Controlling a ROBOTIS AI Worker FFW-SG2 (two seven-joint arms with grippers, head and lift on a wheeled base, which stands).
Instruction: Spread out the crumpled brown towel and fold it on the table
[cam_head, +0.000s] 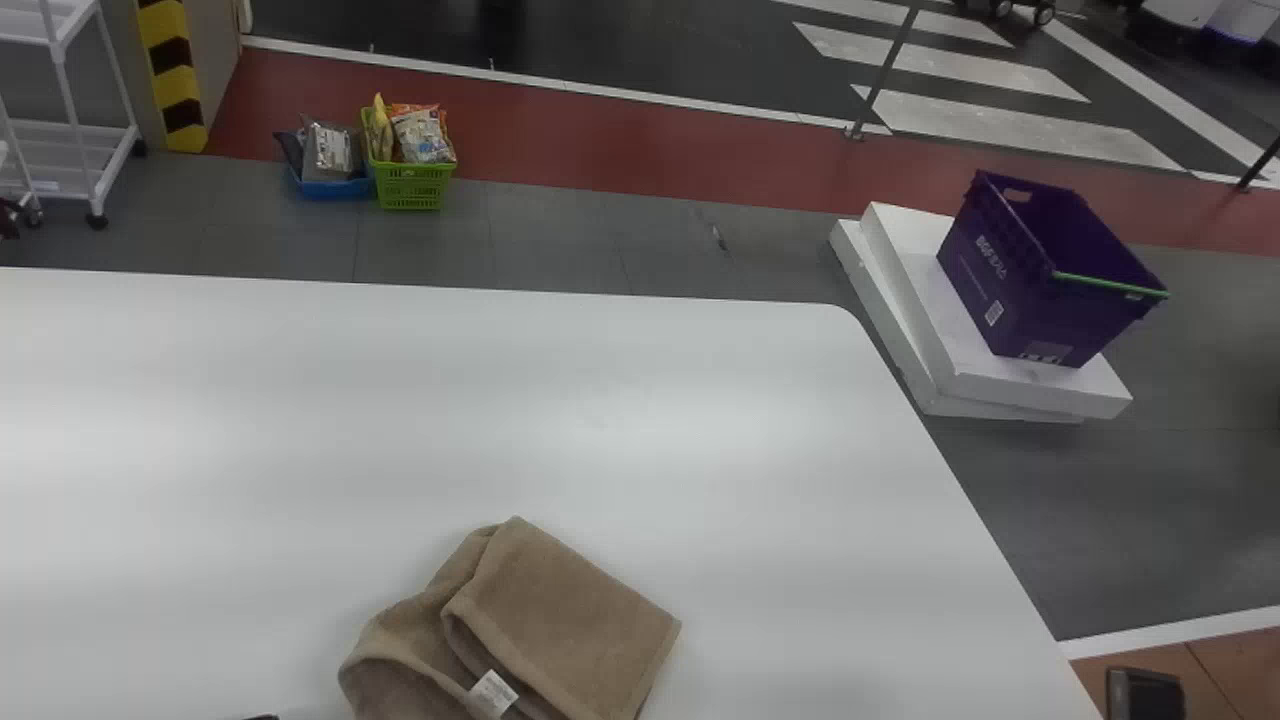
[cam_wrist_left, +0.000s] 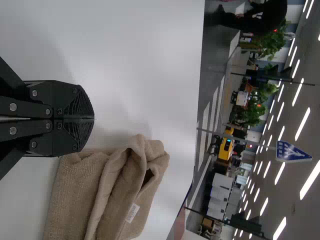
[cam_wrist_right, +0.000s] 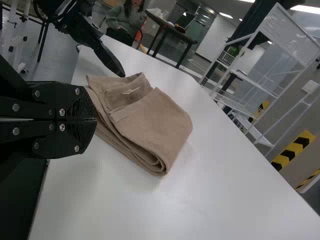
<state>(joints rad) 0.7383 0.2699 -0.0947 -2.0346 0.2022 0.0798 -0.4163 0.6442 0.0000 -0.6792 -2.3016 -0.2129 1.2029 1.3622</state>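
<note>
The brown towel (cam_head: 565, 620) lies in a loose, partly folded bundle at the table's near edge, with stacked layers, a raised fold on its left and a white tag. A dark tip of my left gripper (cam_head: 262, 716) shows at the bottom edge, left of the towel. Its fingers are shut and empty in the left wrist view, where the gripper (cam_wrist_left: 94, 119) is beside the towel (cam_wrist_left: 75, 195). My right gripper (cam_wrist_right: 96, 120) is shut with nothing held, in front of the towel (cam_wrist_right: 152, 120) in the right wrist view; whether they touch is unclear.
The white table (cam_head: 600, 400) extends beyond the towel, its right edge slanting toward the near right. Past that edge, a purple crate (cam_head: 1040, 290) stands on white slabs (cam_head: 1050, 390). A green basket (cam_head: 412, 185) and a blue one (cam_head: 335, 188) are on the floor behind.
</note>
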